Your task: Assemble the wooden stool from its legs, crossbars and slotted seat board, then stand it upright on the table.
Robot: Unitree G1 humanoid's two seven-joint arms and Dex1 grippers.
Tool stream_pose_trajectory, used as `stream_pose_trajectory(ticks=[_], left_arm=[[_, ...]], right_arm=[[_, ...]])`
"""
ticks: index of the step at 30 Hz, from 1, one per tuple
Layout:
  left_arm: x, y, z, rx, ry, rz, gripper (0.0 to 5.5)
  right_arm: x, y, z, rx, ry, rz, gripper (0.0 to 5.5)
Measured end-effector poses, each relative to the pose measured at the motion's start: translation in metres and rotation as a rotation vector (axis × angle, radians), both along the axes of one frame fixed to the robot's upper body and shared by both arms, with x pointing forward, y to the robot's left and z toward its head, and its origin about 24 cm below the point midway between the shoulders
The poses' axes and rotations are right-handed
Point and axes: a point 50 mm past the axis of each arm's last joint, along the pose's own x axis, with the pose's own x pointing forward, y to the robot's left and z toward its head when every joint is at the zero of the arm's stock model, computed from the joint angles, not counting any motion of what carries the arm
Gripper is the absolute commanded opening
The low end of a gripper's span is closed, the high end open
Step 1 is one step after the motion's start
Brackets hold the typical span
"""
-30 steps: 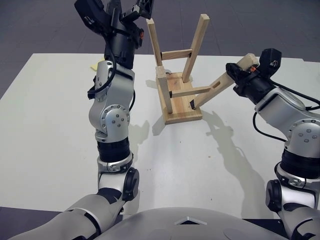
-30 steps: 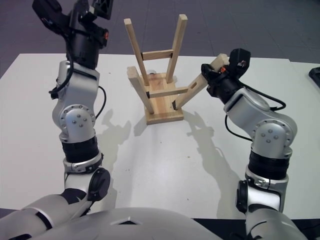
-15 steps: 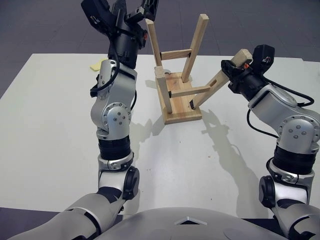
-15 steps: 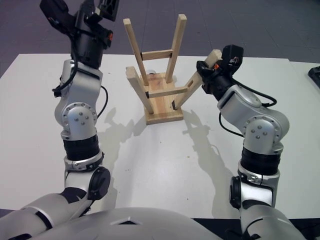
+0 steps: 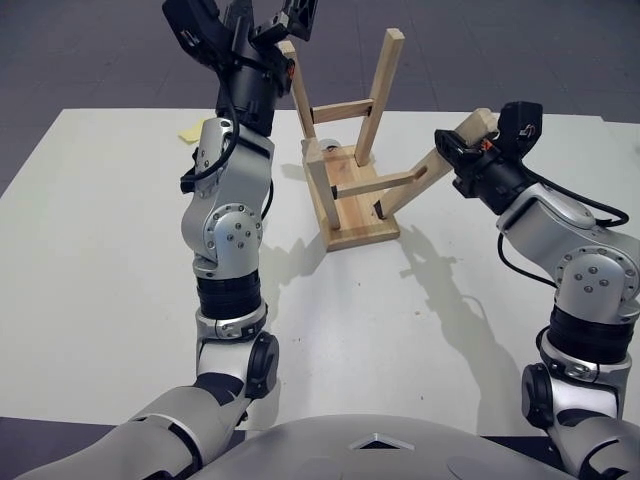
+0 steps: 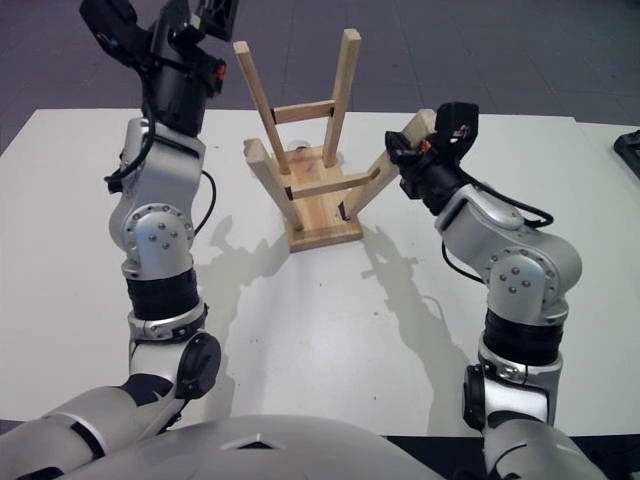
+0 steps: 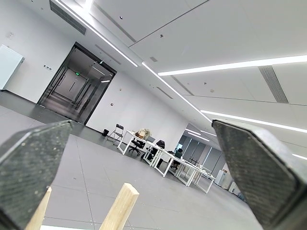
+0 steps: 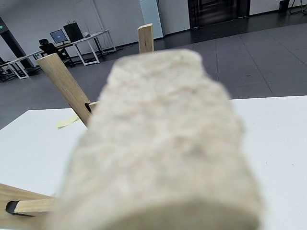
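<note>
**A:** What could go wrong from here?

**B:** Nearest first: the stool sits upside down, its seat board (image 5: 362, 228) flat on the desk (image 5: 100, 260). The leaning leg (image 5: 425, 180) slants out to the right from the board; the right end effector (image 5: 468, 152) is clamped on its upper end. A push off the line of the joint could, I judge, jam the leg or drag the whole board across the desk. The lower crossbar (image 5: 375, 184) ties it to the near-left leg (image 5: 322, 185), so a twist might spring that joint too.

**A:** And farther back?

**B:** The far-left leg (image 5: 300, 85) and far-right leg (image 5: 377, 95) rise with the upper crossbar (image 5: 342, 110) between them; a knock from the left end effector (image 5: 268, 22) could loosen them.

**A:** Where is the stool relative to each?

**B:** Mid-desk, between the arms. The right one holds the leaning leg's tip, right of the board. The left one hangs fingers spread wide, just beside the far-left leg's tip, gripping nothing.
</note>
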Motion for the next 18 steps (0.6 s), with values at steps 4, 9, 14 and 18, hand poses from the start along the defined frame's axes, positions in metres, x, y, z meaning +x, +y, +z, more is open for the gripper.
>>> stream_pose_trajectory(ticks=[4, 9, 14, 18], left_arm=[[0.0, 0.0, 0.0, 0.002, -0.002, -0.004, 5.4], [0.001, -0.004, -0.001, 0.018, -0.002, -0.031, 5.4], [0.002, -0.007, -0.002, 0.026, 0.0, -0.048, 5.4], [0.002, -0.01, 0.0, 0.032, -0.007, -0.063, 5.4]], right_arm=[[0.001, 0.002, -0.001, -0.025, -0.016, -0.002, 1.04], [0.004, 0.006, -0.001, -0.019, -0.023, 0.0, 1.04], [0.007, 0.01, -0.001, -0.007, -0.025, -0.003, 1.04], [0.011, 0.012, 0.0, 0.006, -0.021, -0.011, 1.04]])
